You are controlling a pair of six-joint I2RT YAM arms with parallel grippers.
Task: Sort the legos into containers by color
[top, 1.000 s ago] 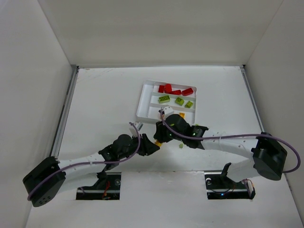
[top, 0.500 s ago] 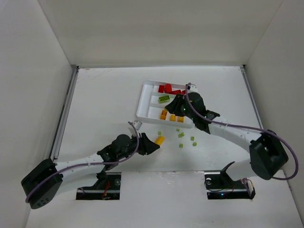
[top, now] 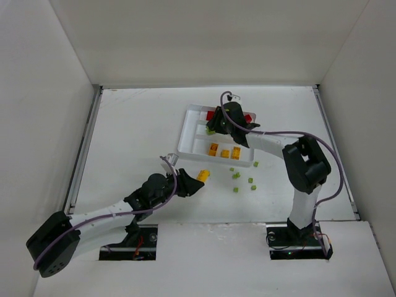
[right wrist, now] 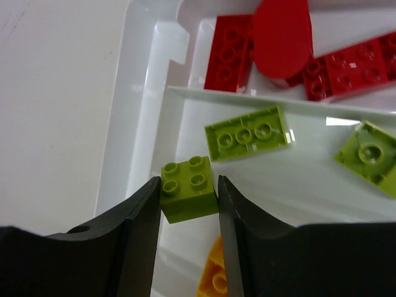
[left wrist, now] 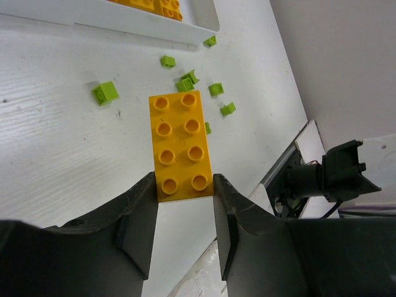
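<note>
A: Right gripper (right wrist: 189, 197) is clamped on a green brick (right wrist: 187, 187), a square two-by-two with its studs facing the wrist camera. It hangs over the tray (right wrist: 143, 93), at the end of the middle slot, close to the wall of the narrow end slot.

B: Risk there?

A: My guess is a bad landing. If it is let go this close to the wall, the brick could clip the edge and tip into the end slot. It could also hop into the orange slot just nearer. Red bricks (right wrist: 232, 52) fill the far slot, and a flat green one (right wrist: 247, 133) lies just beyond the held brick.

B: Left side?

A: Left gripper (left wrist: 184, 182) pinches an orange brick (left wrist: 181, 139) by its near short end only. It is over the table (top: 124, 142), short of the tray.

B: Heading?

A: It is a two-by-four, studs toward the camera. The long axis runs straight out from the jaws toward the tray's near wall.

B: Trouble?

A: The grip is at one end, so the free end may sag or swivel. Its length would then likely cross the orange slot and catch the rim. Loose green bits (left wrist: 106, 93) lie on the table below it, and a low pass could scatter them.
</note>
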